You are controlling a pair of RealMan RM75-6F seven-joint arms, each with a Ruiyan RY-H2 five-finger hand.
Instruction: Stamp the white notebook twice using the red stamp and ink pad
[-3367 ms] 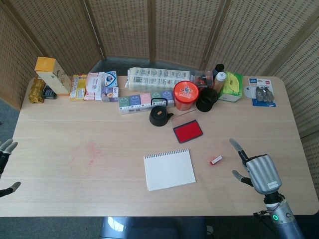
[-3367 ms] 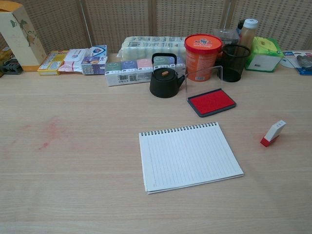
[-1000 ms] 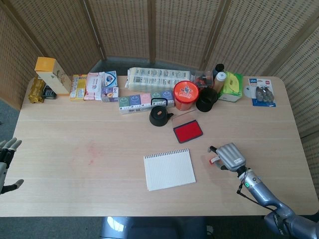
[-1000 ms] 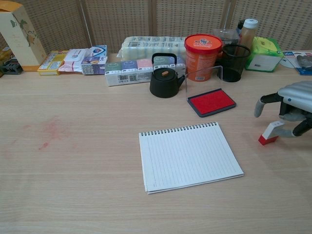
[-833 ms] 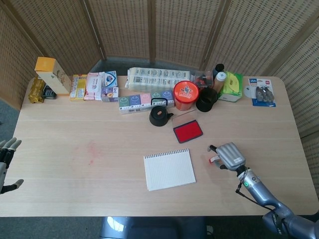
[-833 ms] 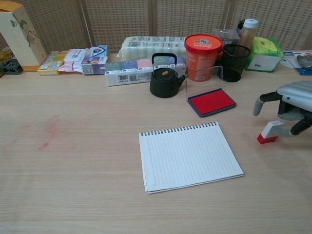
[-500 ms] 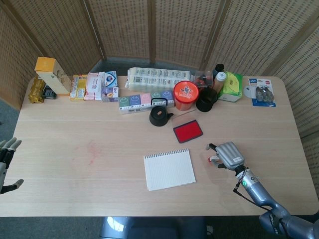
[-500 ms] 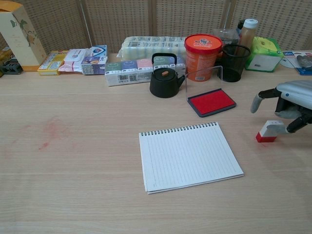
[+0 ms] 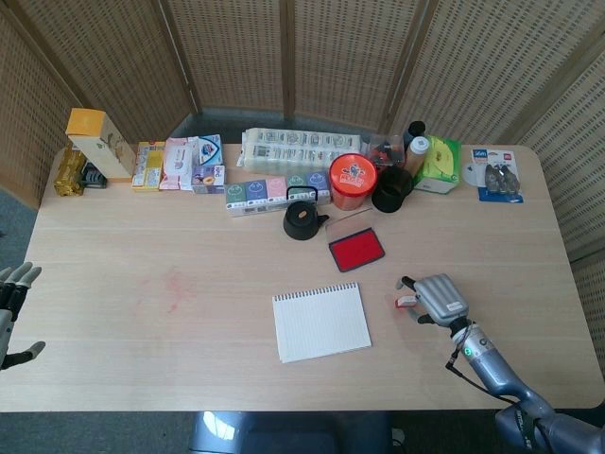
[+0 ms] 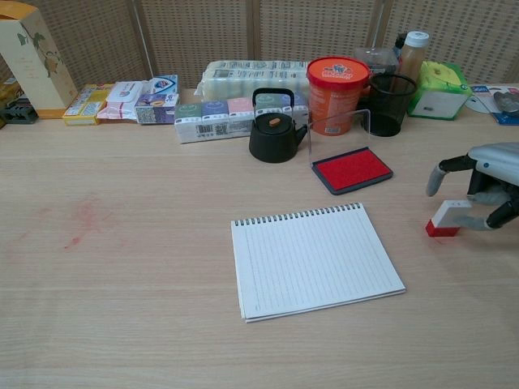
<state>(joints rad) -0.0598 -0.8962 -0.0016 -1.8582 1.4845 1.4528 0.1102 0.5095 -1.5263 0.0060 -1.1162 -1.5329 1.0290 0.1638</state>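
The white spiral notebook (image 9: 321, 323) (image 10: 315, 259) lies flat in the middle of the table. Behind it sits the ink pad (image 9: 356, 249) (image 10: 352, 169), red and uncovered, its clear lid standing up. Right of the notebook is the red stamp (image 9: 406, 302) (image 10: 448, 218), tilted, with its red base on the table. My right hand (image 9: 437, 298) (image 10: 486, 182) arches over it and touches its white top with one finger, while another finger sticks out to the left. My left hand (image 9: 11, 312) hangs off the table's left edge, fingers apart and holding nothing.
Along the back edge stand a black teapot (image 10: 274, 126), an orange tub (image 10: 337, 83), a black mesh cup (image 10: 392, 104), a bottle, a green tissue pack and a row of boxes (image 10: 235, 113). A faint red smear (image 10: 81, 220) marks the left side.
My right hand came in from the near right edge over the stamp and began closing its fingers around it. The stamp turned and slid slightly left. The left hand barely moved.
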